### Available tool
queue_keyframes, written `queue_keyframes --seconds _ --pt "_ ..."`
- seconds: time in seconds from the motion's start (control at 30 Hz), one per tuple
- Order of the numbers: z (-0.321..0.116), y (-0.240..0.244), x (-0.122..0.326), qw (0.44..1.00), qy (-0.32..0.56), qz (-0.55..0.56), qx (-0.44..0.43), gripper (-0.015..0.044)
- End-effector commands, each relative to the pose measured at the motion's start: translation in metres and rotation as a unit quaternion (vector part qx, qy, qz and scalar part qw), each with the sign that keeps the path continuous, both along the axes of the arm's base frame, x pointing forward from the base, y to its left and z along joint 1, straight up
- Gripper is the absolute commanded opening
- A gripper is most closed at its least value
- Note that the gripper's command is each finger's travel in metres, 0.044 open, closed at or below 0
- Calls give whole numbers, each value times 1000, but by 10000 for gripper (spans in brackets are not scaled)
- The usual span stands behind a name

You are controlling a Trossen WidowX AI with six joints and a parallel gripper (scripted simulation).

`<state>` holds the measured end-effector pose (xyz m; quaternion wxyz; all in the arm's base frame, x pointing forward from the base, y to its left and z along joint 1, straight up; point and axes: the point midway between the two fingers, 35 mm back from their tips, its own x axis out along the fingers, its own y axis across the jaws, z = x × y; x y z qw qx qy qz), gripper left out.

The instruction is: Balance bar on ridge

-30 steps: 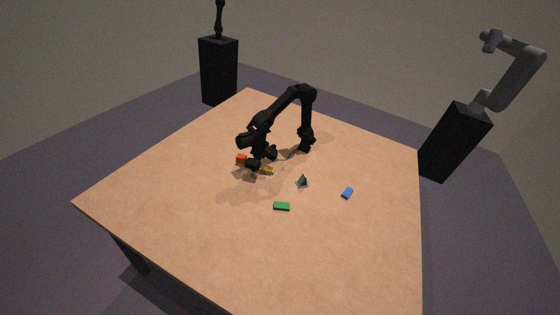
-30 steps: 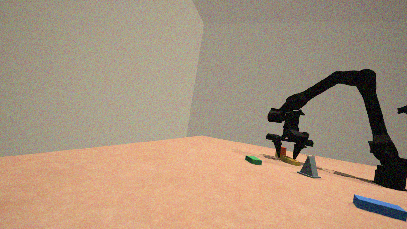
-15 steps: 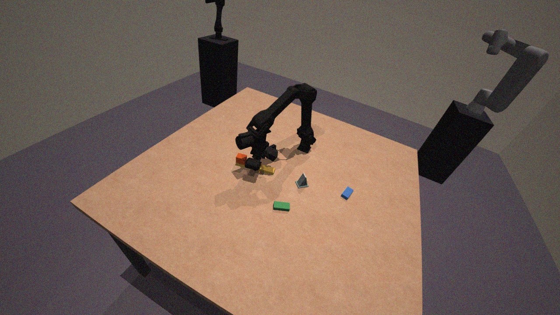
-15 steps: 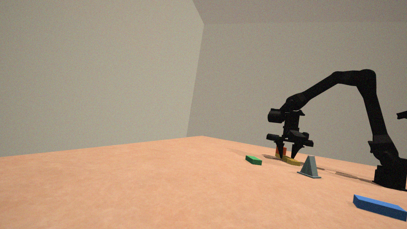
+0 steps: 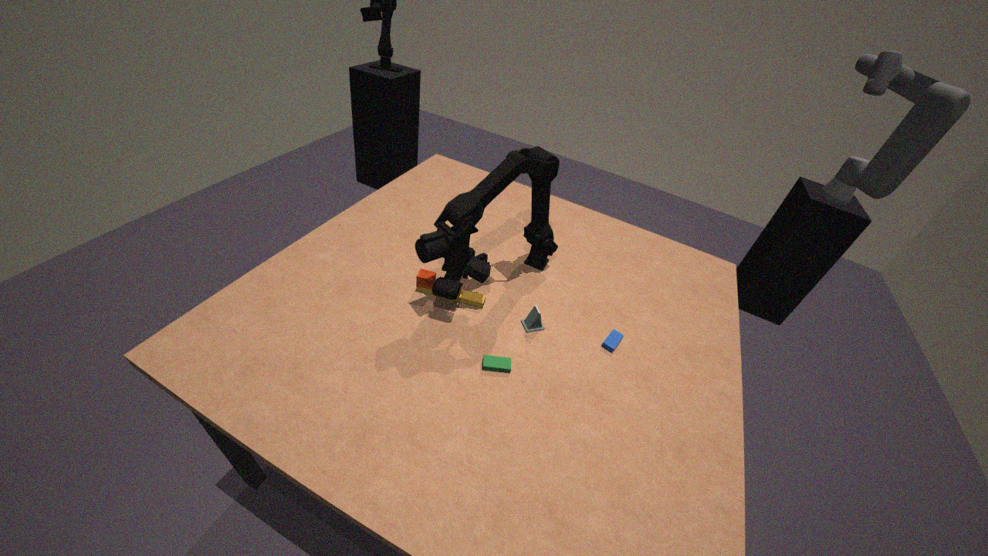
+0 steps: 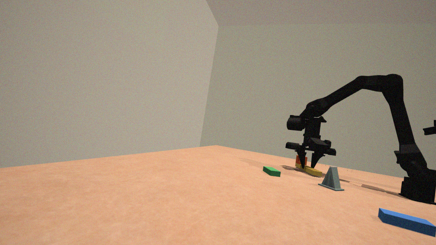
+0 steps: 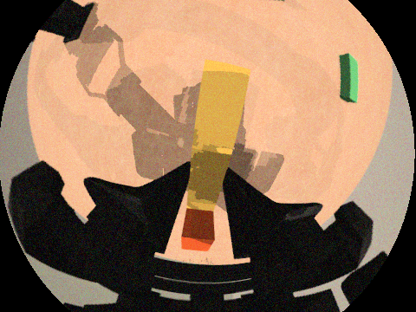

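The yellow bar [image 5: 472, 298] [image 6: 315, 172] [image 7: 221, 104] lies flat on the table, with an orange-red block [image 5: 425, 279] [image 6: 297, 160] [image 7: 198, 225] on its far end from the ridge. My gripper [image 6: 308, 168] [image 7: 207, 168] points down and is shut on the bar, one finger on each side, between the block and the bar's middle. In the top view my fingertips are hidden behind the gripper body. The grey ridge [image 5: 532, 320] [image 6: 332, 179] stands upright on its thin base, apart from the bar, beyond its free end. Nothing rests on the ridge.
A green block [image 5: 496, 364] [image 6: 271, 171] [image 7: 353, 80] lies in front of the ridge in the top view. A blue block [image 5: 612, 340] [image 6: 406, 221] lies to the ridge's right. Two other arms stand on black pedestals [image 5: 385, 124] [image 5: 794, 255] beyond the table.
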<state>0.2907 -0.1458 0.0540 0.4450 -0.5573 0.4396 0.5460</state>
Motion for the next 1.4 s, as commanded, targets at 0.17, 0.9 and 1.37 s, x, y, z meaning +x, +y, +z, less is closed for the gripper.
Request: queue_keyframes --seconds 0.17,0.9,1.37 --pt "23 -2 4 1000 -4 1 -3 0" --pt "79 -2 2 1000 -3 2 -3 0" --pt "104 10 1 1000 -3 12 -4 0"
